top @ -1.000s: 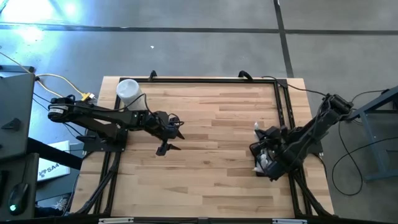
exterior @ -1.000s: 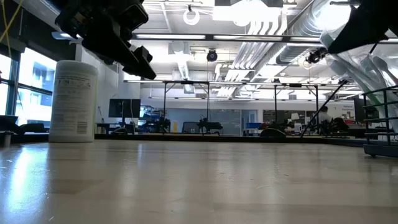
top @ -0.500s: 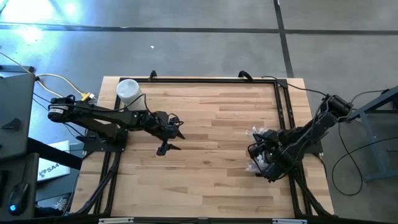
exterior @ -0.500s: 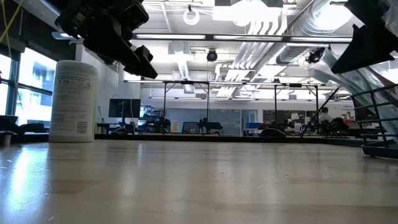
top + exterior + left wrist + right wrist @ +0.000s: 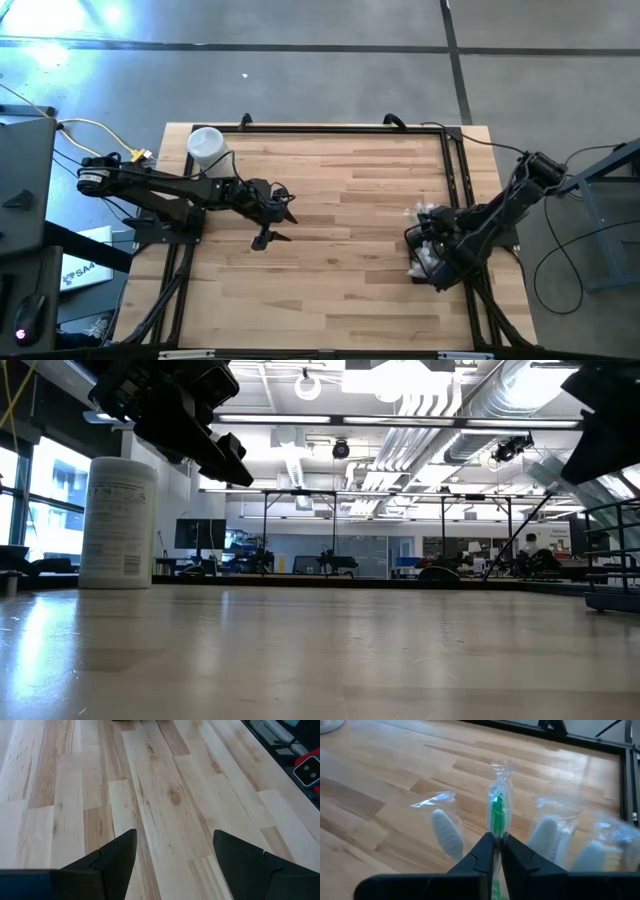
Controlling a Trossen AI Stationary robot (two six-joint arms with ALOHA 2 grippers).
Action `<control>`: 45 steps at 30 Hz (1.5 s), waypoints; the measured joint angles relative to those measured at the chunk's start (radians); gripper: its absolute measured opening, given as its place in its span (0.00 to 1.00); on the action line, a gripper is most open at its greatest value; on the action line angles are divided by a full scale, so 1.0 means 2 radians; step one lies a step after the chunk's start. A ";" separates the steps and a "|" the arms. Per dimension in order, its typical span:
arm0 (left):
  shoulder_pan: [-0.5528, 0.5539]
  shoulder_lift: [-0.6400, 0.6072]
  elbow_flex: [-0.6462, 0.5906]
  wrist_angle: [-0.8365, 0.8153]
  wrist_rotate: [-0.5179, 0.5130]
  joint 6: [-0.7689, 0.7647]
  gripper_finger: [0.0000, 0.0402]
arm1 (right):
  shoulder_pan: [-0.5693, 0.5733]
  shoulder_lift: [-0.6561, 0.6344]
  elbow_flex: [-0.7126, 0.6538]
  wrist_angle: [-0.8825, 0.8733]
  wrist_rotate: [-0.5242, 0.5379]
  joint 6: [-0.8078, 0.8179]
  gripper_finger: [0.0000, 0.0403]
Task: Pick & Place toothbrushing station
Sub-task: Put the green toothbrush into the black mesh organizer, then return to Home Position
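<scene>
My right gripper [image 5: 494, 845] is at the table's right edge [image 5: 428, 252], shut on a clear-wrapped toothbrush with a green head [image 5: 496, 812]. Other wrapped toothbrushes with white heads [image 5: 446, 832] [image 5: 545, 834] stand around it in a black wire holder, and show as pale shapes [image 5: 421, 264] in the high view. The holder [image 5: 612, 565] shows at the right in the low view. My left gripper [image 5: 175, 855] is open and hangs above bare wood left of the table's centre [image 5: 270, 226]. My right gripper pinches the wrapped toothbrush just below its green head [image 5: 495, 833] between its two fingertips. The fingers slant down toward the table, and the brush runs on forward past them, head foremost. I cannot tell whether the brush is lifted clear of the holder.
A white canister [image 5: 207, 147] stands at the table's far left corner, tall in the low view [image 5: 118, 520]. A black frame rail [image 5: 455, 180] runs along the right side next to the toothbrushes. Bare wood [image 5: 350, 220] lies between the two arms.
My right gripper has sunk a little and rolled over the toothbrushes at the right edge. The wrapped brushes around it have shifted.
</scene>
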 joint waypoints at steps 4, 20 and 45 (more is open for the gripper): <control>0.000 0.000 0.000 0.002 0.000 0.000 0.65 | 0.010 -0.001 0.010 -0.014 0.000 0.005 0.07; 0.000 0.000 0.000 0.003 0.000 0.000 0.65 | 0.022 -0.001 0.024 -0.018 -0.010 0.005 0.36; 0.000 0.000 0.000 0.002 0.000 0.006 0.65 | 0.022 -0.037 0.126 -0.038 -0.033 -0.081 0.51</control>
